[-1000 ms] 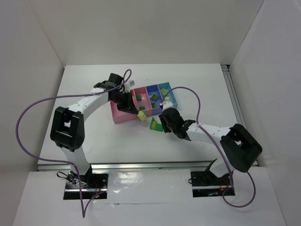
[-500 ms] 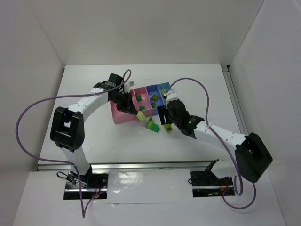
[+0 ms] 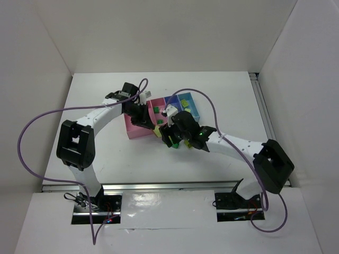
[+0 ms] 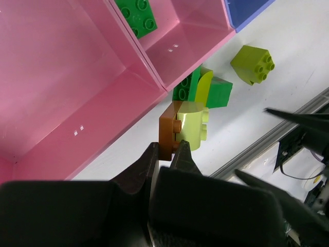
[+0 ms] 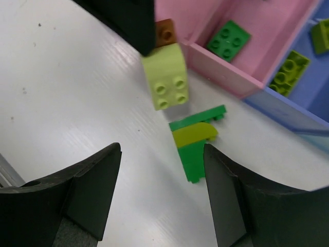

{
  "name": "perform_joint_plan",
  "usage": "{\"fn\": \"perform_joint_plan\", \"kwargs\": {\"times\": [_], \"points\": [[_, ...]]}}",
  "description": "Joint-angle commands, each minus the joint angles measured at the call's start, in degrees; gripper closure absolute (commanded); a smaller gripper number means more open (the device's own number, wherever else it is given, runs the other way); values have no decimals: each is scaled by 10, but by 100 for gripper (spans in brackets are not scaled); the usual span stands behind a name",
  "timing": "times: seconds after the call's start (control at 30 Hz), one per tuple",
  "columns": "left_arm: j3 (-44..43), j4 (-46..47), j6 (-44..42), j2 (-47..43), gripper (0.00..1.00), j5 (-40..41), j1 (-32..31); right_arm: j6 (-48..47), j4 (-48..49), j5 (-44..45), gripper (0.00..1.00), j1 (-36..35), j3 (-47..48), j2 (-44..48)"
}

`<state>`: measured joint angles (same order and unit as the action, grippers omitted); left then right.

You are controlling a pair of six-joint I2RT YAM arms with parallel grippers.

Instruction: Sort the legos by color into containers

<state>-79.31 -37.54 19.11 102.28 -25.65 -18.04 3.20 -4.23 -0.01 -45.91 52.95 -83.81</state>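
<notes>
My left gripper [image 4: 164, 154] is shut on an orange-brown lego [image 4: 167, 136] joined to a pale yellow lego [image 4: 193, 128], just in front of the tray's large pink compartment [image 4: 61, 77]. My right gripper [image 5: 162, 195] is open and empty, well above the table, with a joined dark green and lime lego piece [image 5: 198, 141] on the table below its fingers. In the top view the left gripper [image 3: 154, 128] and right gripper [image 3: 175, 133] are close together at the tray's [image 3: 139, 132] front edge. A dark green lego [image 5: 229, 37] lies in the narrow pink compartment. A lime lego [image 5: 288, 72] lies in the periwinkle one.
A loose lime lego [image 4: 253, 64] lies on the table right of the green piece. The left gripper's black finger [image 5: 128, 20] sits just beyond the right gripper. Purple cables loop over both arms. White walls enclose the table on three sides.
My right arm has swung left from the tray's blue end to over the green and lime piece. A loose lime lego showed beside that piece half a second ago. The left arm has not moved.
</notes>
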Motion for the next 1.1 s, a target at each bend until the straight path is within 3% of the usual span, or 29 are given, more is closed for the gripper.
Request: {"fn": "perform_joint_plan", "kwargs": {"times": [0.0,0.4,0.57,0.8,1.0,1.07], "points": [[-24,-12,-26,-17,100,-24,-2,-32,16,-39,28,-8,42,-30],[-24,-31,-55,-17,100,-81,-2,-36,59,-33,34,-8,80,-92],[-24,-31,-60,-23,100,-86,-2,-30,59,-46,48,-8,88,-117],[-24,-31,-53,-23,100,-73,-2,-7,87,-17,93,-8,55,-77],[-19,-15,-19,-36,100,-64,5,39,99,49,100,-8,-27,48],[-27,-10,-7,-36,100,-58,5,71,147,49,100,-8,-89,101]]}}
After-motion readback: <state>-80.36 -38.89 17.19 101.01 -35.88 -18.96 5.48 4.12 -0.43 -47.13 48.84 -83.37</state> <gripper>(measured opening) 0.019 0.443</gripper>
